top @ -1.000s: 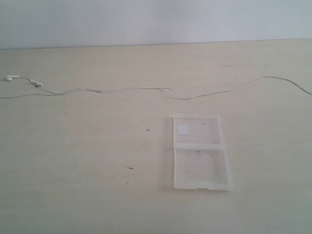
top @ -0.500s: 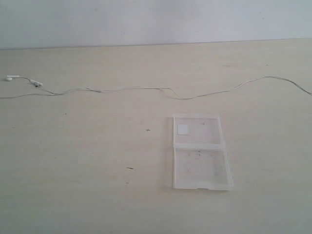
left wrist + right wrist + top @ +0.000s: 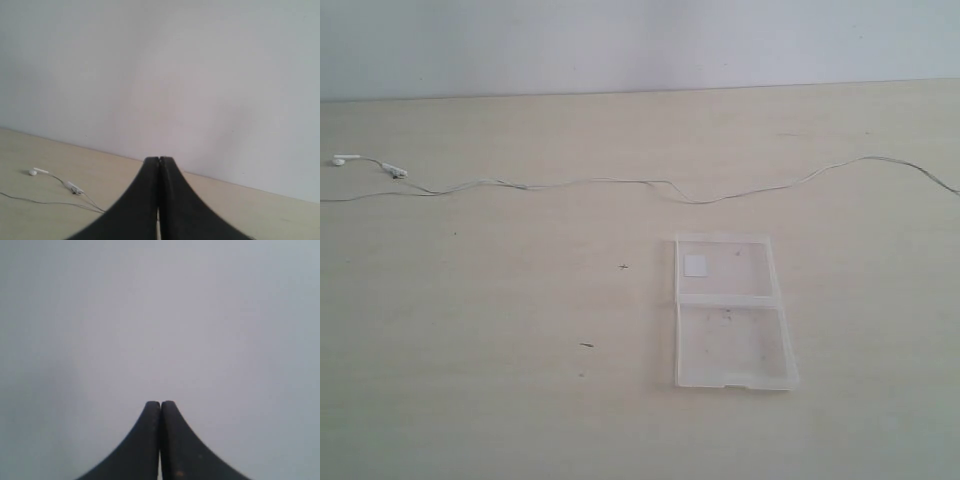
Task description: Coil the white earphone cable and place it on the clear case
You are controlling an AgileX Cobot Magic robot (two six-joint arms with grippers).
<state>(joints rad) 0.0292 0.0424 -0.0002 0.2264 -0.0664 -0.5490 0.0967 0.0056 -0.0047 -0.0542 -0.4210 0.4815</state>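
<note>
The white earphone cable [image 3: 620, 182] lies stretched across the far part of the table from left to right, with its two earbuds [image 3: 342, 159] at the far left and its right end running off the view's edge. The clear case [image 3: 730, 312] lies open and flat at centre right, nearer than the cable, a small white sticker [image 3: 696, 264] in its far half. Neither arm shows in the exterior view. My left gripper [image 3: 159, 160] is shut and empty, with the earbuds [image 3: 37, 172] on the table beyond it. My right gripper [image 3: 160, 404] is shut, facing a blank wall.
The table [image 3: 500, 300] is pale wood with a few small dark specks [image 3: 587, 345]. A light wall [image 3: 640, 40] rises behind its far edge.
</note>
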